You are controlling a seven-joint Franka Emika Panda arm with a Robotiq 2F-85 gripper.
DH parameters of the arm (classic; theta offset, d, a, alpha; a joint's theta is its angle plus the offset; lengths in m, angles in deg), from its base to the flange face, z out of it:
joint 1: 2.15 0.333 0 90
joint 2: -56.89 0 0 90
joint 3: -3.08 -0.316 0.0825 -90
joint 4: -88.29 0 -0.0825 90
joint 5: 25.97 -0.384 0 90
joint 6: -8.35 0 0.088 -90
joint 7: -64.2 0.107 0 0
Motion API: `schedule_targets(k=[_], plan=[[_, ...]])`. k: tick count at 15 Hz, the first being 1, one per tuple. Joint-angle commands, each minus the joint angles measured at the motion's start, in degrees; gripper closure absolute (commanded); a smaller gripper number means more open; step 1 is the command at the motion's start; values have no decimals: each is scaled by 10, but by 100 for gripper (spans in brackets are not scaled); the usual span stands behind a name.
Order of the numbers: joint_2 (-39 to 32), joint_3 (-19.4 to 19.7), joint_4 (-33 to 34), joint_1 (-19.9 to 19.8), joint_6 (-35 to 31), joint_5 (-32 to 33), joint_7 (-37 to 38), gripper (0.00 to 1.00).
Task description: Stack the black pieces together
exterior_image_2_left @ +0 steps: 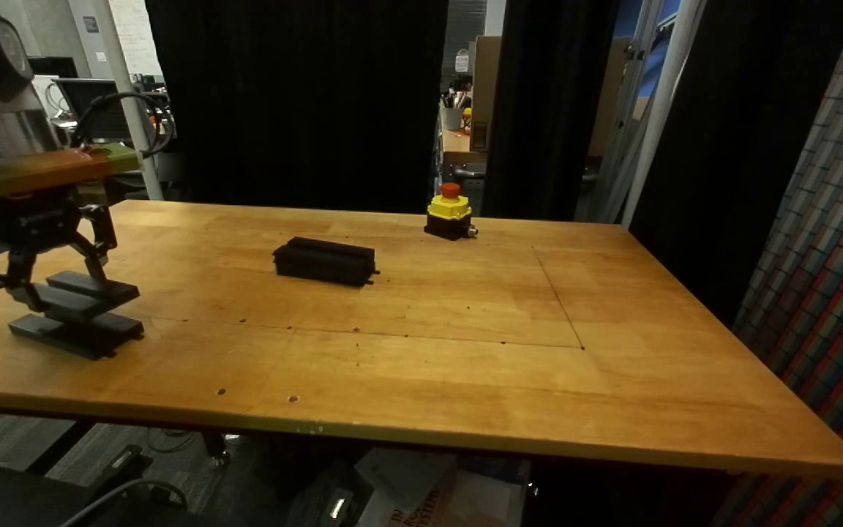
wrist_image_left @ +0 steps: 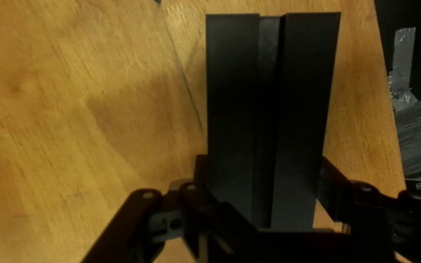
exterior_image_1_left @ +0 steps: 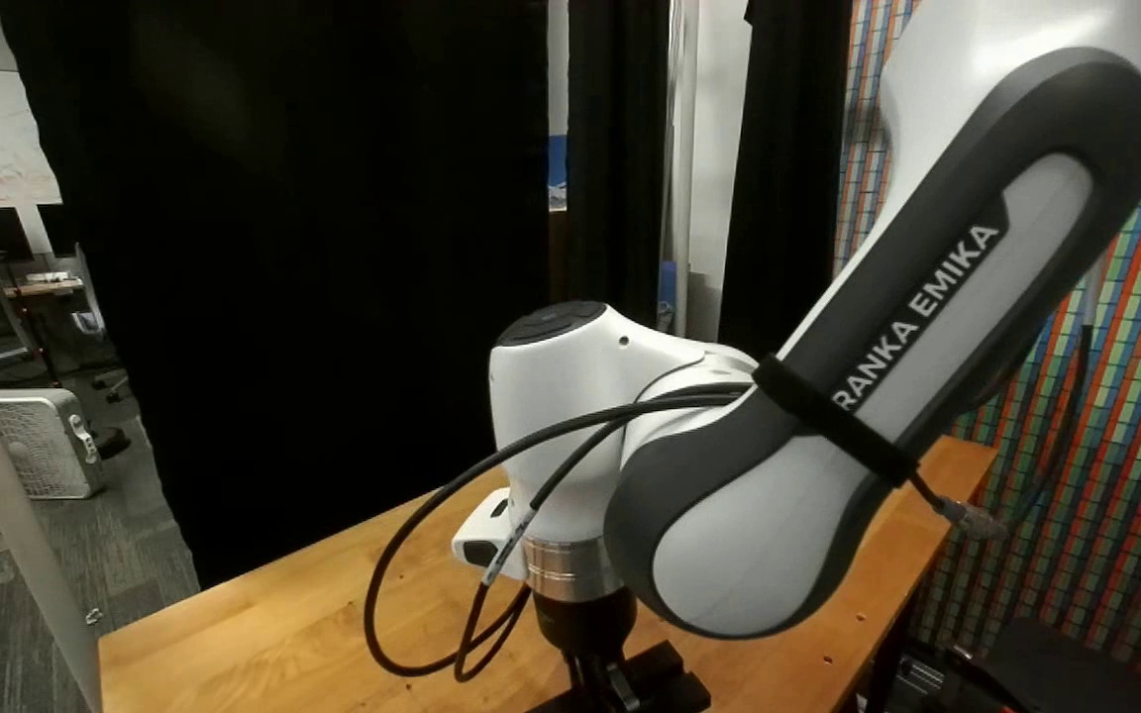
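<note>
In the wrist view a long black piece (wrist_image_left: 232,109), two flat strips with a groove between them, lies between the fingers of my gripper (wrist_image_left: 263,182), which press on its two long sides. An exterior view has my gripper (exterior_image_2_left: 66,285) at the left, shut on that black piece (exterior_image_2_left: 110,290). Directly beneath it is a lower black piece (exterior_image_2_left: 63,333); whether the two touch I cannot tell. Farther back on the table sits a black block (exterior_image_2_left: 324,261) of pieces. Black pieces (exterior_image_1_left: 665,678) are cut off by the bottom edge in an exterior view.
A yellow-and-red emergency button (exterior_image_2_left: 449,208) stands at the back of the wooden table (exterior_image_2_left: 465,380). The table's edge (wrist_image_left: 397,146) runs close to the held piece on the right of the wrist view. Black cables (exterior_image_1_left: 382,564) loop from the arm.
</note>
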Motion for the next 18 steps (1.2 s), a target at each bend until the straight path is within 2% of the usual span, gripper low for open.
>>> schedule_targets(k=[1,8,18], plan=[[22,-14,-32,-14,-40,-42,-84,54],[13,-14,-49,-15,-77,-87,-152,54],[-5,-14,-54,-18,-125,-77,-153,54]])
